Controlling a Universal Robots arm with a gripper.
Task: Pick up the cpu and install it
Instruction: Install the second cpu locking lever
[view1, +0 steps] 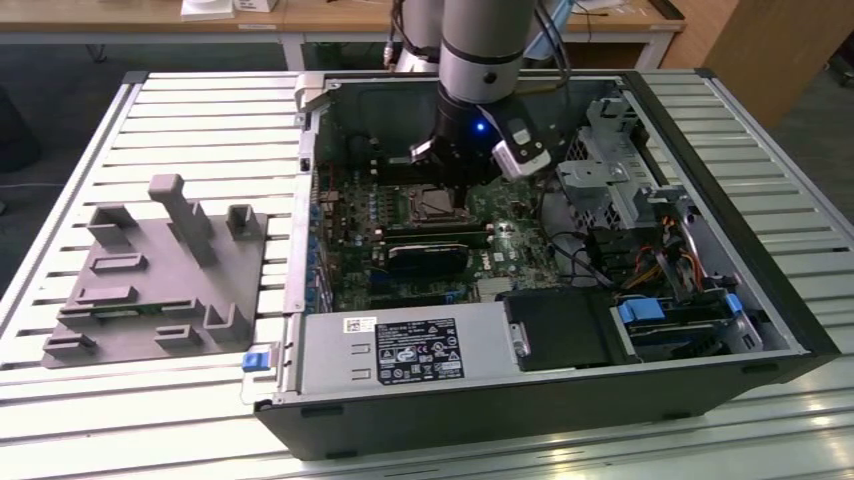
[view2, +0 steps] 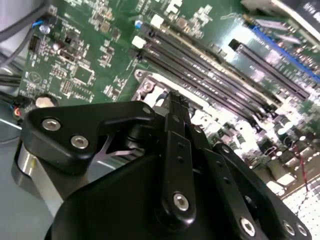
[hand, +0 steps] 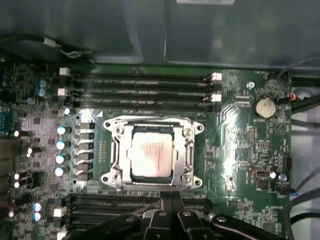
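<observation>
the small flat square silver-grey metal-topped cpu (hand: 152, 156) lay seated inside the metal-framed socket (hand: 116, 150) on the green motherboard (hand: 240, 135), the black end effector (hand: 171, 202) closed and empty beside it; likely light, rigid, fragile, best held by its edges.

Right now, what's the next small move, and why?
Probably lift the black pincer straight up a little: the silver-grey square cpu lies flat inside the metal socket frame, and the pincer is shut, off the chip, holding nothing.
</observation>
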